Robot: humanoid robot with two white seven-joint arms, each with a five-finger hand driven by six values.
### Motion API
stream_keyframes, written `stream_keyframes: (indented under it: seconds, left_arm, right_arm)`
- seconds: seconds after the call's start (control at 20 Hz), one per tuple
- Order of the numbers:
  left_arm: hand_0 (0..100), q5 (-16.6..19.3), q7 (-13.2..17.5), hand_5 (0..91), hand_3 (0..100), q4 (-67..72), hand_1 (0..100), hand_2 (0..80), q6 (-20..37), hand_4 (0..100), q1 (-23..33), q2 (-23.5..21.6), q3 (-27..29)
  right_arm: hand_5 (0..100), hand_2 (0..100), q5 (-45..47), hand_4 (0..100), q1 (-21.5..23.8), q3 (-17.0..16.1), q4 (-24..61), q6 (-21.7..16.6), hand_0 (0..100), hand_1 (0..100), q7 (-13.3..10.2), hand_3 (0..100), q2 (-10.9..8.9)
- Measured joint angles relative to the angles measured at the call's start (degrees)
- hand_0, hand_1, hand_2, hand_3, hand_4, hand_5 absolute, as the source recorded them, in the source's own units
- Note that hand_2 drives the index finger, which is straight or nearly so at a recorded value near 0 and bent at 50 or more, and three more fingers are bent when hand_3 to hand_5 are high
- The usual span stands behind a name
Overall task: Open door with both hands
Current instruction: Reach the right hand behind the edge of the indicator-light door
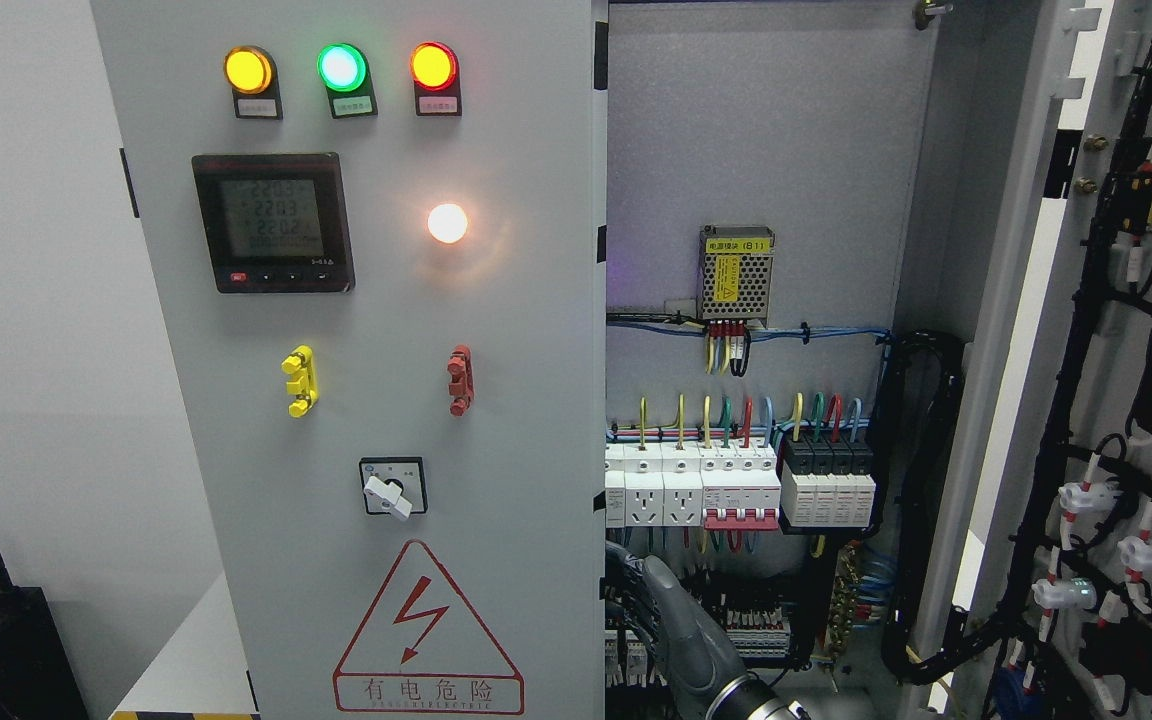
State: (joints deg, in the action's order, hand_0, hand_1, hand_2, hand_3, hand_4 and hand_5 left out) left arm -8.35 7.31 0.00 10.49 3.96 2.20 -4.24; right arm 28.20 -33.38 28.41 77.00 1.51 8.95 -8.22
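Right door is swung wide, its wired inner face at frame right. Left door is shut or nearly, filling centre-left, with lamps, meter and rotary switch on its face. One hand sits low at the left door's free edge, fingers apparently hooked at that edge; can't tell how firm the grip is, nor which arm it belongs to. No other hand visible.

My read: left door is next. Pull along the hinge arc, keep knuckles off the breakers and loose wiring just behind, and don't snag the cable bundle.

grey door, amber lamp, green lamp, red triangle
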Motion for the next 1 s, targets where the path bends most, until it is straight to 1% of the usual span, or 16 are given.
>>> stream_keyframes:
  seconds: [0.45,0.65,0.85,1.0]
  left_arm:
    - [0,0.0,0.0,0.0,0,0.0,0,0.0,0.0,3,0.0,0.0,0.0]
    - [0,0.0,0.0,0.0,0,0.0,0,0.0,0.0,3,0.0,0.0,0.0]
    - [0,0.0,0.0,0.0,0,0.0,0,0.0,0.0,3,0.0,0.0,0.0]
    - [0,0.0,0.0,0.0,0,0.0,0,0.0,0.0,3,0.0,0.0,0.0]
  right_arm:
    - [0,0,1.5,0,-0.7,0.0,-1.0,0.0,0,0,0.7,0,-0.11]
    - [0,0,2.3,0,-0.8,0.0,-1.2,0.0,0,0,1.7,0,-0.28]
    - [0,0,2.6,0,-0.9,0.0,-1.3,0.0,0,0,2.2,0,-0.62]
    - [0,0,2.8,0,-0.9,0.0,-1.3,0.0,0,0,3.3,0,-0.89]
